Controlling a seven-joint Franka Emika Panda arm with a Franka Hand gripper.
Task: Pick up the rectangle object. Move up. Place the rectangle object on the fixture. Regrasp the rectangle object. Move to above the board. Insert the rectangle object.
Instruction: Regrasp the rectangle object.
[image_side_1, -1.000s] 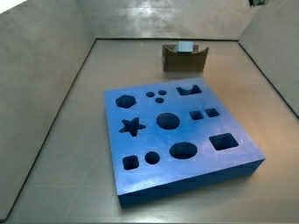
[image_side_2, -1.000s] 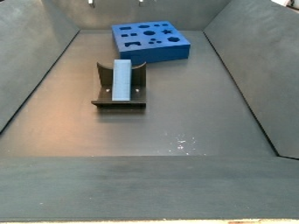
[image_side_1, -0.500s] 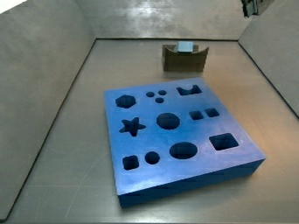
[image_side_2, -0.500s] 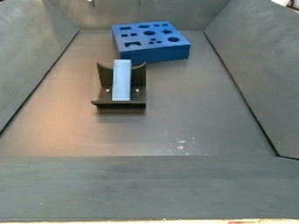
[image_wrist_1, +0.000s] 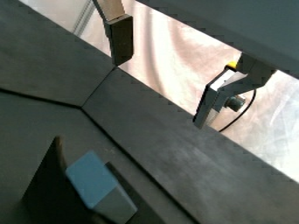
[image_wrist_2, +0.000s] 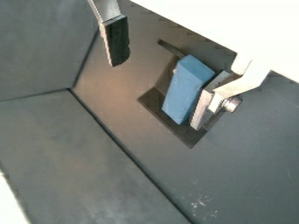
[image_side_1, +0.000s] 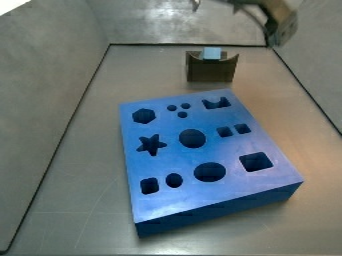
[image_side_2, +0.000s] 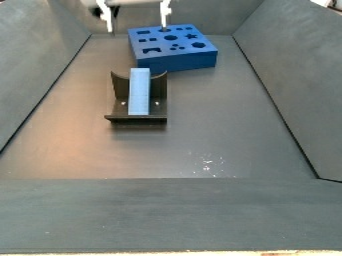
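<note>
We find no brand, label or writing in any view.

In a wrist view, the gripper (image_wrist_2: 170, 66) hangs with its jaws spread wide and empty; the rectangle object (image_wrist_2: 183, 88) lies below and between them in the fixture (image_wrist_2: 160, 97), touched by neither finger.

In a wrist view, the rectangle object (image_wrist_1: 100, 185) again sits below the parted jaws, apart from both.

In a side view, we see the gripper (image_side_2: 134, 11) high, its fingers apart, with the fixture (image_side_2: 135, 103) and rectangle object (image_side_2: 139, 89) beneath and the board (image_side_2: 175, 47) just beyond.

In a side view, the gripper (image_side_1: 271, 20) is blurred; the fixture (image_side_1: 211, 68) stands beneath it, the board (image_side_1: 203, 153) well apart.
</note>
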